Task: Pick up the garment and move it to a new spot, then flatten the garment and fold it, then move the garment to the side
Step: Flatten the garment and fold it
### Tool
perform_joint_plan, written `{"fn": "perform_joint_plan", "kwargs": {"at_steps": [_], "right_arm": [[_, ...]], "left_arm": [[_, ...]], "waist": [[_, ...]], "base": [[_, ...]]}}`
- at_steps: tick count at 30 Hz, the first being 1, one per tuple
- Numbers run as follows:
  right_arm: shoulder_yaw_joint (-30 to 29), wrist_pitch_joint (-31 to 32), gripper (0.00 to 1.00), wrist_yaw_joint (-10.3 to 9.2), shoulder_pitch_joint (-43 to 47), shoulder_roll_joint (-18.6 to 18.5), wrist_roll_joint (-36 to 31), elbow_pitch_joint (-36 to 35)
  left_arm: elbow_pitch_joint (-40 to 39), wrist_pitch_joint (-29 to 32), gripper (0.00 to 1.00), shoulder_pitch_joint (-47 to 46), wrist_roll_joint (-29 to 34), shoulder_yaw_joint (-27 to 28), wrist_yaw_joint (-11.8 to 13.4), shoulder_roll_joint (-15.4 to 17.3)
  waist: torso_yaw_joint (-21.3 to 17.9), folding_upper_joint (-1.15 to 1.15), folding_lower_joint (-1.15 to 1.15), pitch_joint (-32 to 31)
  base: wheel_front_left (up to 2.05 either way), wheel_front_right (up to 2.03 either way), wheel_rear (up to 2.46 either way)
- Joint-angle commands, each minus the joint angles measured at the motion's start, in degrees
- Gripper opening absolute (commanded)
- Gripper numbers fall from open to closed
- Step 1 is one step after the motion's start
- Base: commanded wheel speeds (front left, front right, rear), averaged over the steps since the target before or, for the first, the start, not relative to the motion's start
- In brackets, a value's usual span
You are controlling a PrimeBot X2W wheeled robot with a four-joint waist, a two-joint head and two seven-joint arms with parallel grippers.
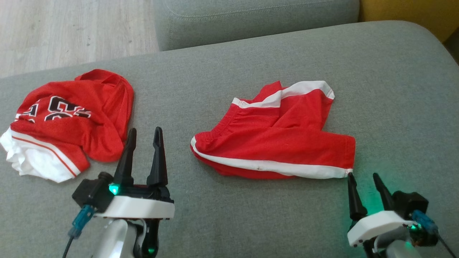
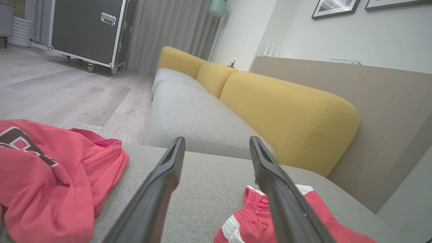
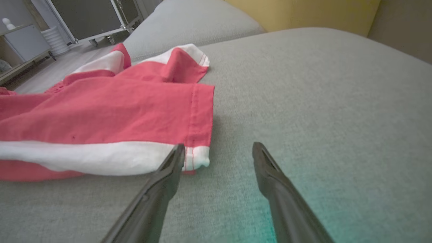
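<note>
**Q:** What is on the sofa [image 1: 251, 215]?

**A:** Two red garments on its grey cushion. A crumpled jersey [image 1: 71, 122] with black numerals sits at the left. Red shorts [image 1: 276, 139] with white stripes lie near the middle, partly doubled over and well apart from the jersey.

**Q:** Which one is the task's garment?

**A:** The views do not settle it. The shorts seem likelier because they lie centred before the robot, but that is a judgement.

**Q:** How do the shorts lie?

**A:** Their long axis runs left to right across the head view. A white stripe follows the near edge and ends at the near right corner.

**Q:** Where are the grippers?

**A:** The right gripper [image 1: 362, 175] is at the lower right, fingers spread and empty. Its inner fingertip is at that striped corner, though I cannot tell whether it touches the cloth. The shorts stretch away to its left. The left gripper [image 1: 145, 130] is also spread and empty. It stands between the two garments, just beside the jersey's right edge, with the shorts' left end off to its right.

**Q:** Which arm is nearer the shorts?

**A:** The right one, at the corner. The left is nearer the jersey. Picking up the shorts would likely start with the right gripper shifting left over the corner and closing on the hem.
</note>
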Motion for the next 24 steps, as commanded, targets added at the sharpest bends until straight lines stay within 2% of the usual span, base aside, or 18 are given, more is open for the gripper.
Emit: {"fn": "perform_joint_plan", "kwargs": {"at_steps": [1, 6, 15, 16, 17, 18, 24], "right_arm": [[1.47, -0.63, 1.0, -0.04, -2.23, -0.04, 0.5, -0.55], [2.02, -0.63, 1.0, -0.04, -5.11, -0.04, 1.42, 4.05], [2.69, -0.63, 1.0, -0.04, -7.03, -0.03, 1.61, 7.54], [2.82, -0.63, 0.8, -0.04, -7.11, -0.03, 1.64, 7.82], [2.93, -0.63, 0.36, -0.04, -7.19, -0.03, 1.68, 8.04], [3.02, -0.63, 0.0, -0.04, -7.28, -0.03, 1.69, 8.09], [1.34, -0.63, 0.0, -0.04, -7.04, -0.03, 0.81, 5.68]], "left_arm": [[-1.45, -0.3, 1.0, -1.85, 0.33, 1.56, -0.33, 0.13], [-1.33, -0.3, 1.0, -2.11, 0.42, 1.04, -0.33, 0.13], [-1.0, -0.3, 1.0, -2.22, 0.66, 0.84, -0.33, 0.13], [-0.97, -0.3, 1.0, -2.2, 0.66, 0.86, -0.33, 0.13], [-0.93, -0.3, 1.0, -2.2, 0.67, 0.94, -0.33, 0.13], [-0.9, -0.3, 1.0, -2.2, 0.66, 1.02, -0.33, 0.13], [-0.77, -0.3, 1.0, -1.91, 0.78, 1.65, -0.33, 0.13]], "waist": [[0.07, 0.0, 0.0, 0.1], [0.85, 0.0, 0.0, 0.79], [1.66, 0.0, 0.0, 1.26], [1.67, 0.0, 0.0, 1.22], [1.65, 0.0, 0.0, 1.17], [1.61, 0.0, 0.0, 1.12], [0.95, 0.0, 0.0, 0.55]], "base": [[0.0, 0.0, 0.0], [0.0, 0.0, 0.0], [0.0, 0.0, 0.0], [0.0, 0.0, 0.0], [0.0, 0.0, 0.0], [0.0, 0.0, 0.0], [0.0, 0.0, 0.0]]}}
